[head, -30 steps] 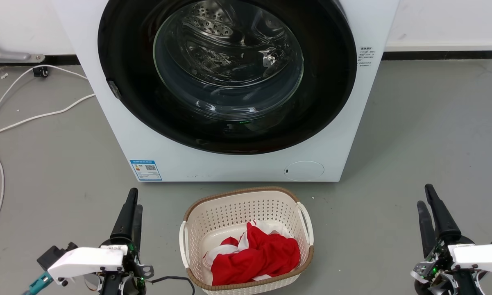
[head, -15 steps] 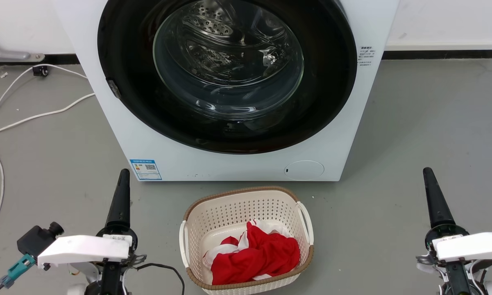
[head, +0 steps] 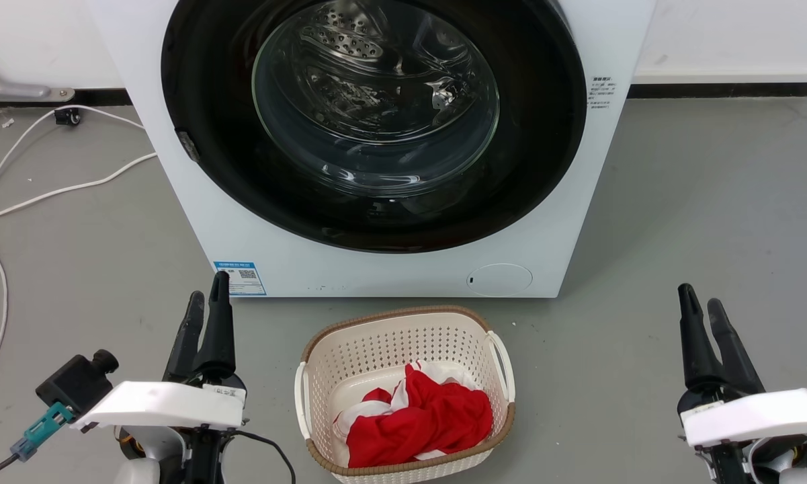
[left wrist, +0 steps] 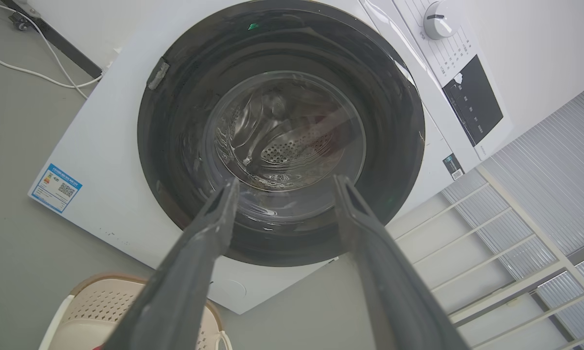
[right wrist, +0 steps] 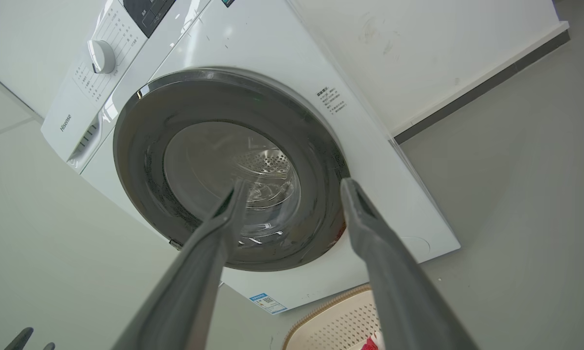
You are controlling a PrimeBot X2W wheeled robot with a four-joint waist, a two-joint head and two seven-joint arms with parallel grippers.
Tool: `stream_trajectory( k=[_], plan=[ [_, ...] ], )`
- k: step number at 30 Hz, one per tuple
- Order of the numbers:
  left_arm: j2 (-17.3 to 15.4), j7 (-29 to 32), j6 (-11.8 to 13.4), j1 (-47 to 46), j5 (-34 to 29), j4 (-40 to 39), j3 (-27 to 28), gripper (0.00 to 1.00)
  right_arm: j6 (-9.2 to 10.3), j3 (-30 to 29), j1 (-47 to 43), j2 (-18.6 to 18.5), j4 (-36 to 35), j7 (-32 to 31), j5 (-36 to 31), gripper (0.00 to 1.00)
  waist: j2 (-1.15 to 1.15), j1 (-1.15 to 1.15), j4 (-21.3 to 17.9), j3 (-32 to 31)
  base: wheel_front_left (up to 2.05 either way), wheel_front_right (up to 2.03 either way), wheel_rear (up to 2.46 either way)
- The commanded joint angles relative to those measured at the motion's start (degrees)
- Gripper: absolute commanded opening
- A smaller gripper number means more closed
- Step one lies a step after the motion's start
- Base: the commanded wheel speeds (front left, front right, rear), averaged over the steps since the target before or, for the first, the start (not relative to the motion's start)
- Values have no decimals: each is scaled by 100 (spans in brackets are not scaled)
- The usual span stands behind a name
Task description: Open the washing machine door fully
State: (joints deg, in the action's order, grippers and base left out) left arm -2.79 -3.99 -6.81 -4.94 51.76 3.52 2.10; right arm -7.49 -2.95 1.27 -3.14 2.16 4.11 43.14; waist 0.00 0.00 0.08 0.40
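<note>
Basket (head: 403, 341) holds red-and-white cloth (head: 422, 418) — washing machine door (head: 375, 117) closed.

The washing machine (head: 390, 272) is white, and the washing machine door (head: 537, 168) is glossy black around clear glass. Behind the glass, the silvery drum (head: 346, 40) is dotted with small holes. The label sticker (head: 240, 278) is blue. The basket (head: 403, 339) is cream with a grid of holes and a brown rim. The cloth (head: 423, 417) is red and white, and the floor (head: 699, 222) is plain grey.

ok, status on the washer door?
Both open and empty: left end effector, right end effector. The washing machine door shut. A basket of red cloth on the floor before it.
</note>
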Motion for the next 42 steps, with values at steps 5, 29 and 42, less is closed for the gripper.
stream_trajectory(
  k=[5, 29, 42],
  plan=[
    [-16, -146, 44, -14, -619, -28, -71, 100, 0, 1, -25, 2, -28, 71, -659, 100, 0, 0, 5, -10, 0, 0, 0],
    [-15, -534, 91, 22, -2408, 108, -323, 100, 0, 88, -91, 15, -10, 233, -2349, 100, 0, 0, 2, -29, 0, 0, 0],
    [-15, -708, 174, 3, -3204, 188, -381, 100, 0, 106, -149, 21, -19, 334, -3045, 100, 0, 0, -12, -32, 0, 0, 0]
  ],
)
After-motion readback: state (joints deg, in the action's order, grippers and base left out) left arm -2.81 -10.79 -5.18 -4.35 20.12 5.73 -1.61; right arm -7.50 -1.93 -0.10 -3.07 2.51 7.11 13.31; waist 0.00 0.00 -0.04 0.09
